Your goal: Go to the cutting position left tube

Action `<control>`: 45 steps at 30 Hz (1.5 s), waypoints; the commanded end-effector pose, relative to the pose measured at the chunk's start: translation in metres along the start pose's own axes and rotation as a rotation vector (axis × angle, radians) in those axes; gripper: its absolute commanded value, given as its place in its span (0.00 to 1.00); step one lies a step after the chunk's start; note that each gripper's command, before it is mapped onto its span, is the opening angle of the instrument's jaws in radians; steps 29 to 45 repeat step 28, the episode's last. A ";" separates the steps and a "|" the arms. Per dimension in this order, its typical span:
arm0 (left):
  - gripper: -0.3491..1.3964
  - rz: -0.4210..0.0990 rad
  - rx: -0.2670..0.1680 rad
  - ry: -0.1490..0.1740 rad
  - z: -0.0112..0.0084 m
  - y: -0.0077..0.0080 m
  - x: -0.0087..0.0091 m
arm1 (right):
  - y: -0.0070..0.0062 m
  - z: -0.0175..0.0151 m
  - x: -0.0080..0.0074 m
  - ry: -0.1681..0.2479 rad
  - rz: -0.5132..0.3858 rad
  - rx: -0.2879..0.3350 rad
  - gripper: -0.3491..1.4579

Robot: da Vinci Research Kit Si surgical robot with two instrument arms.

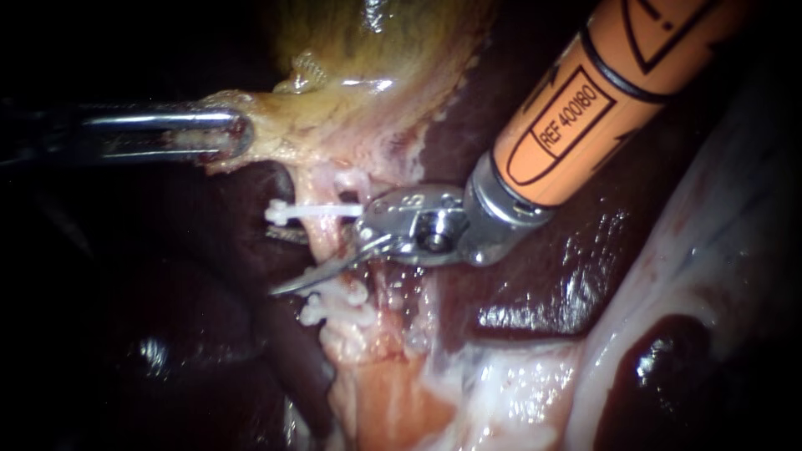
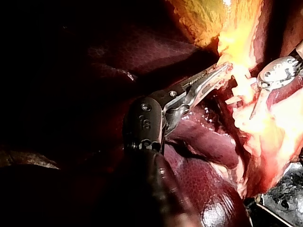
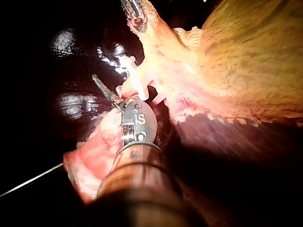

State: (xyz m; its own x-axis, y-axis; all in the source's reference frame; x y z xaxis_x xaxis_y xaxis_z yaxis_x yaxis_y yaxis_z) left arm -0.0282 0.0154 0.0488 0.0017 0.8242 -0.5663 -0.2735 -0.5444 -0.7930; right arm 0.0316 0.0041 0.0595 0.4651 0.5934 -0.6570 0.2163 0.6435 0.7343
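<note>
- White upper clip [image 1: 313,210] sat at 12 o'clock of the blade, lower clips [image 1: 334,307] at 6; the left tube [image 1: 324,242] ran between.
- Right instrument [image 1: 311,276] stood with pincer parted, one blade across that tube.
- Left instrument [image 1: 225,138], 10 o'clock, held the gallbladder [image 1: 376,50] in its pincer.
- Best: centre the bare stretch, clear of clips.

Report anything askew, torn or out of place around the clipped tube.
Nothing stands out. The white clips sit across the tube, the right instrument has its tip between them, and the left instrument holds the gallbladder without visible tearing.
</note>
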 end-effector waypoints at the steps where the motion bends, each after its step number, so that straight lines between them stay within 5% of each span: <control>1: 0.00 0.000 -0.001 0.000 0.0000 0.0000 0.0000 | -0.0004 0.0001 0.0002 0.000 -0.005 0.011 0.96; 11: 0.00 0.000 -0.001 0.000 0.0000 -0.0002 -0.0001 | -0.0022 0.0007 0.0020 0.052 0.016 0.057 0.96; 45: 0.00 0.000 -0.002 0.003 0.0000 -0.0004 -0.0002 | -0.0018 0.0004 0.0020 0.069 0.040 0.064 0.96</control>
